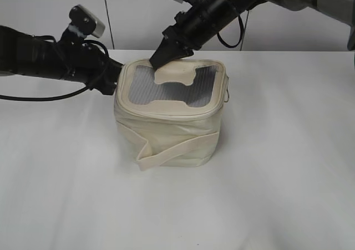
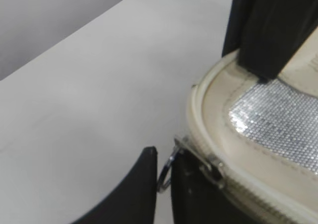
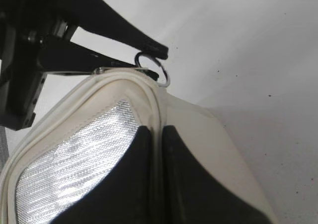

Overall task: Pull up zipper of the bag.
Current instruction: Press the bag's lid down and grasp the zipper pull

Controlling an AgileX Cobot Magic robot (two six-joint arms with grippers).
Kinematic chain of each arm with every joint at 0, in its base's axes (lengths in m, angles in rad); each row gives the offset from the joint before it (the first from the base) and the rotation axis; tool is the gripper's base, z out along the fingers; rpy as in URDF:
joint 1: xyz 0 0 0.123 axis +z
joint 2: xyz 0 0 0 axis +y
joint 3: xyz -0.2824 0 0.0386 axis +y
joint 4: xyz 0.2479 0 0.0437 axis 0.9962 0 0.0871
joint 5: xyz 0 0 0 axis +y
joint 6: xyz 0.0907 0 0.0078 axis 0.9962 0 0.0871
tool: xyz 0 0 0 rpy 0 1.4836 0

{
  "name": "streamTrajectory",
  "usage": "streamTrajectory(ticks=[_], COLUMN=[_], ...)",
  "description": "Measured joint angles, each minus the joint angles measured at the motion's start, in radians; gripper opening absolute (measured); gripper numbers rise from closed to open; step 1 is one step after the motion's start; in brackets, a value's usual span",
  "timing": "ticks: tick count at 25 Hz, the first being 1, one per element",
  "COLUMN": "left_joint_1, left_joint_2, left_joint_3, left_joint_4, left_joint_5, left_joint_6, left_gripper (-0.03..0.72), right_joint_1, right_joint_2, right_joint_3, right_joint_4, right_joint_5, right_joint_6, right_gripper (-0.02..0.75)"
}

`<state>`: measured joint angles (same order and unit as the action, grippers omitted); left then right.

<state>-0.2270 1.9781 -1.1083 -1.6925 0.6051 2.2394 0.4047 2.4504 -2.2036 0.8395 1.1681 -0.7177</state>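
- Bag (image 1: 169,125) sits mid-table (image 1: 277,178); no legible writing on it.
- Left gripper (image 2: 164,177): jaws slightly apart, ring of the zipper (image 2: 233,182) pull between them at the bag's far-left corner; contact looks likely but blurred.
- Right gripper (image 3: 160,149): jaws nearly together, straddling the far rim; grip unclear.

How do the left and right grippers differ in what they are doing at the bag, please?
The left gripper has its fingers around a silver ring pull at the bag's rim; the right gripper has its jaws nearly closed astride the far rim. The left comes in low from the side; the right from above. Both are black.
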Motion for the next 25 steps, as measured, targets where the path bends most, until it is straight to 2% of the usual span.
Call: streamTrajectory(ticks=[2,4,8,13,25], left_joint_1=[-0.002,-0.002,-0.004,-0.005,-0.008], left_joint_2=[0.000,0.000,0.000,-0.029,-0.215], left_joint_3=[0.000,0.000,0.000,0.010,0.194], left_joint_4=[0.016,0.029,0.086,0.225,0.245], left_joint_5=[0.004,-0.001,-0.050,-0.089,-0.161], left_joint_6=[0.005,0.005,-0.012,-0.140,-0.229], left_gripper=[0.033,0.012,0.007,0.007,0.007], right_joint_1=[0.000,0.000,0.000,0.000,0.000], right_joint_2=[0.000,0.000,0.000,0.000,0.000], right_joint_3=[0.000,0.000,0.000,0.000,0.000], right_joint_4=[0.000,0.000,0.000,-0.002,-0.003], right_joint_5=[0.000,0.000,0.000,-0.004,-0.010], right_joint_6=[-0.001,-0.001,-0.002,-0.002,0.011], right_gripper=[0.042,0.042,0.041,0.041,0.041])
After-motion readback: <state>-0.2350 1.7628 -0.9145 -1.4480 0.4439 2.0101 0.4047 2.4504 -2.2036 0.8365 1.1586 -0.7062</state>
